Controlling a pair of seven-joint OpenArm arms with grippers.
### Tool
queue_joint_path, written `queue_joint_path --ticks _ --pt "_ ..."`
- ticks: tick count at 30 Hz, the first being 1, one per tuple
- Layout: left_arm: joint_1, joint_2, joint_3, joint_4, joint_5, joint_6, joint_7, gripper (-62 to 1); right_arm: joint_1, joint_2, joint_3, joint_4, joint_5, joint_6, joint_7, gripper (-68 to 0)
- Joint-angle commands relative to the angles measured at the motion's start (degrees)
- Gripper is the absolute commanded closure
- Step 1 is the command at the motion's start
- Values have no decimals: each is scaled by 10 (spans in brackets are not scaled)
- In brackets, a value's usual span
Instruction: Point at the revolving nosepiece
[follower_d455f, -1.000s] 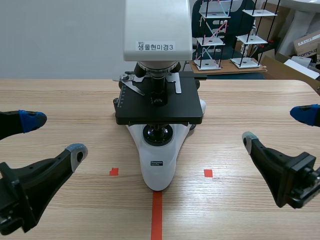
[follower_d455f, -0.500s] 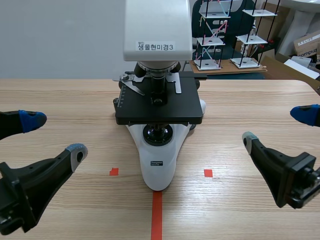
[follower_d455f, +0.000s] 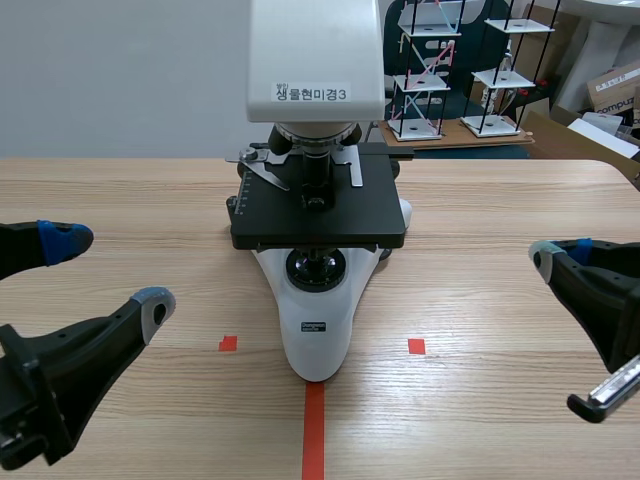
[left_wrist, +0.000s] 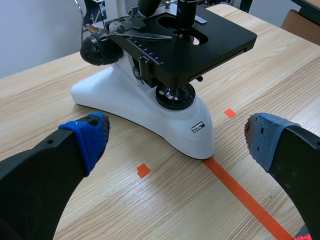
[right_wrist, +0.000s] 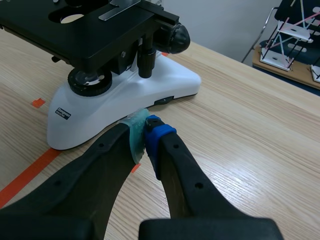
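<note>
Right gripper (right_wrist: 146, 131) pressed together into a pointer, left gripper (follower_d455f: 110, 270) spread wide — the right should lift and aim high at the nosepiece (follower_d455f: 315, 135), under the microscope (follower_d455f: 318, 330) head at the tabletop (follower_d455f: 500, 200) middle — without nudging the lenses (follower_d455f: 320, 172).

Bright, even indoor light from overhead. Soft shadow under microscope (follower_d455f: 318, 335) stage & round its base on wooden table (follower_d455f: 120, 190); mild sheen on white base.
</note>
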Motion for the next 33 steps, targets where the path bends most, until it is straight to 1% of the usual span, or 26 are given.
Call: queue_joint_path --ticks 1,3,9,11,13,16,20,22,25,29,30,33 --pt "3 3 -2 5 -5 -1 -6 -570 6 5 2 8 -2 -3 21 2" --pt "3 3 -2 5 -5 -1 -7 -570 19 4 2 8 -14 -3 21 2" --pt "3 3 -2 5 -5 -1 -6 -570 71 5 1 0 -28 -2 21 2" --pt "3 3 -2 5 -5 -1 -6 -570 95 5 1 -12 -28 7 23 2" --pt "3 3 -2 5 -5 -1 -6 -570 120 5 1 -29 -28 23 26 2" --pt "3 3 -2 5 -5 -1 -6 -570 161 5 -9 -58 -30 30 30 2" --pt "3 3 -2 5 -5 -1 -6 -570 212 5 -28 -97 -46 80 38 2" --pt "3 3 -2 5 -5 -1 -6 -570 238 5 -38 -114 -46 97 41 2" --pt "3 3 -2 5 -5 -1 -6 -570 274 5 -54 -137 -57 108 50 2" --pt "3 3 -2 5 -5 -1 -6 -570 317 5 -73 -160 -72 152 63 1" --pt "3 3 -2 5 -5 -1 -6 -570 326 5 -78 -164 -73 156 63 1" --pt "3 3 -2 5 -5 -1 -6 -570 354 5 -90 -175 -81 158 63 1"
